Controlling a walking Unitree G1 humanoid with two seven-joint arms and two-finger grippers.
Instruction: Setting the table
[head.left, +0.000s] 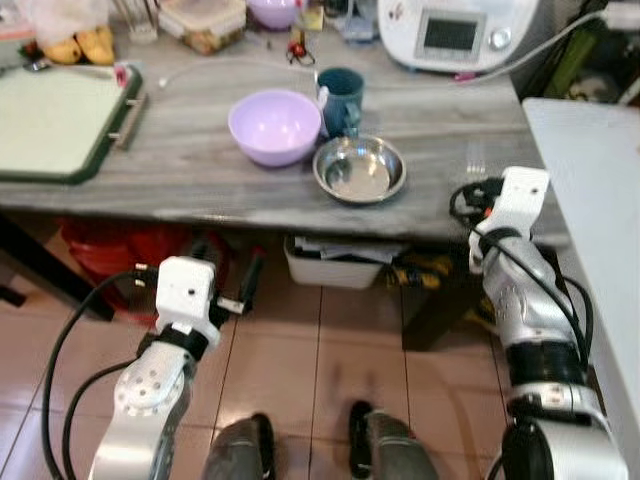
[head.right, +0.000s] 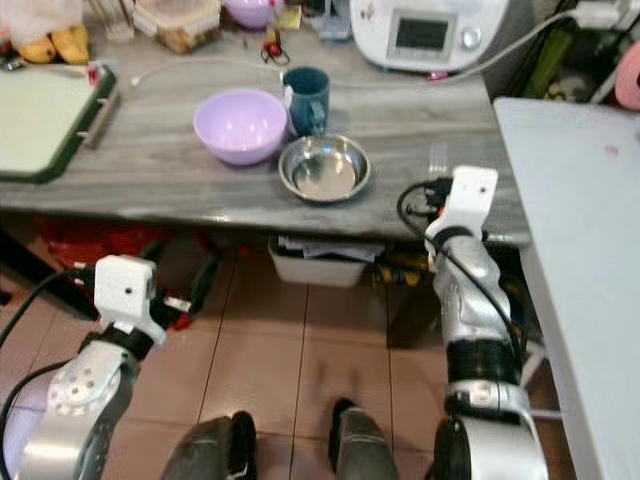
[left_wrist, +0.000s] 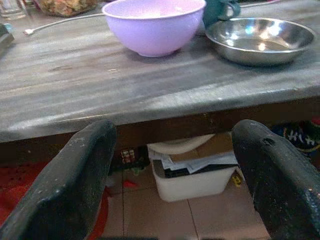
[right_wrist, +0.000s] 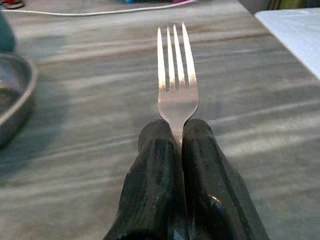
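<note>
A silver fork (right_wrist: 173, 65) is held just above the grey wooden table (head.left: 180, 170), near its front right edge, to the right of a steel bowl (head.left: 360, 168). My right gripper (right_wrist: 177, 135) is shut on the fork's handle, and the tines (head.left: 476, 157) point away from me over the tabletop. A lilac bowl (head.left: 275, 127) and a teal mug (head.left: 340, 98) stand just behind and left of the steel bowl. My left gripper (left_wrist: 175, 135) is open and holds nothing. It hangs just in front of the table's front edge, facing the lilac bowl (left_wrist: 154, 25).
A green-rimmed tray (head.left: 50, 125) takes up the table's left end. A white appliance (head.left: 450, 30), a food container and a cable sit at the back. A white table (head.left: 600, 190) stands close on the right. Under the grey table are a white bin (head.left: 335, 262) and something red (head.left: 120, 250).
</note>
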